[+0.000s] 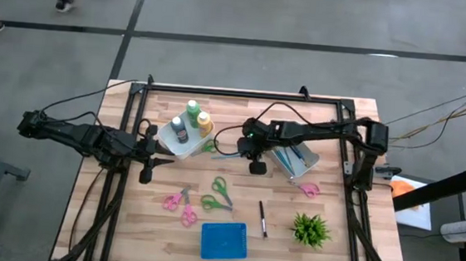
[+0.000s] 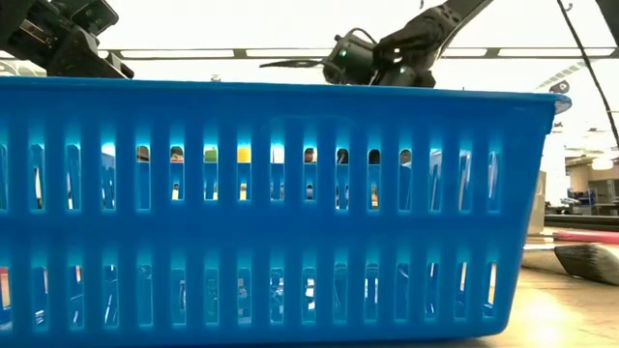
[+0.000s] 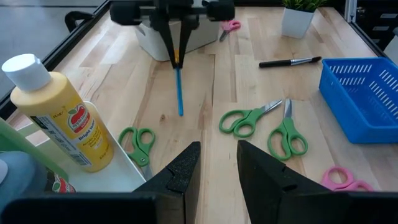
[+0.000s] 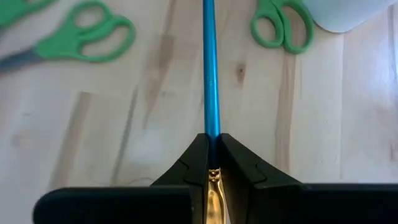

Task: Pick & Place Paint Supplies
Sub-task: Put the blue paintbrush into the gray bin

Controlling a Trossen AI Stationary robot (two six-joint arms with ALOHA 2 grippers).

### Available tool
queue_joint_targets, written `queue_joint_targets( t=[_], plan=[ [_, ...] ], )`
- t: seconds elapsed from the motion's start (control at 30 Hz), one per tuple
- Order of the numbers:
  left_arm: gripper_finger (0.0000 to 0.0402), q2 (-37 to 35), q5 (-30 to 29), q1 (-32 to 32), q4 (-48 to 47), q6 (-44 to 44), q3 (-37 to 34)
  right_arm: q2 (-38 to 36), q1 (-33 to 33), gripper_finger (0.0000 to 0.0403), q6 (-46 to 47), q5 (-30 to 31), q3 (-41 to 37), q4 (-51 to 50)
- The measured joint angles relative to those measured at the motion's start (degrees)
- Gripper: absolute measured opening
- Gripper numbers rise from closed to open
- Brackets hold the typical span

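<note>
Near table centre, right gripper (image 4: pixel 213 163) pinches a blue brush (image 4: pixel 209 68) (pointing nine o'clock); a thin grip may let it slip.

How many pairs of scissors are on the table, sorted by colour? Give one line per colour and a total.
Green scissors: 3
Pink scissors: 3
Total: 6 pairs
</note>
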Motion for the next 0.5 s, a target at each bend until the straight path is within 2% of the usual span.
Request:
queue_joint_targets(
  t=[0.4,0.5],
  plan=[
    [0.0108,0.00,0.00,0.00,0.02,0.00,0.00,-12.41,0.74,0.0019,10.57,-0.18,-0.82,-6.68],
    [0.0108,0.00,0.02,0.00,0.02,0.01,0.00,-16.05,0.76,0.0019,13.51,2.07,-1.14,-9.85]
  ],
)
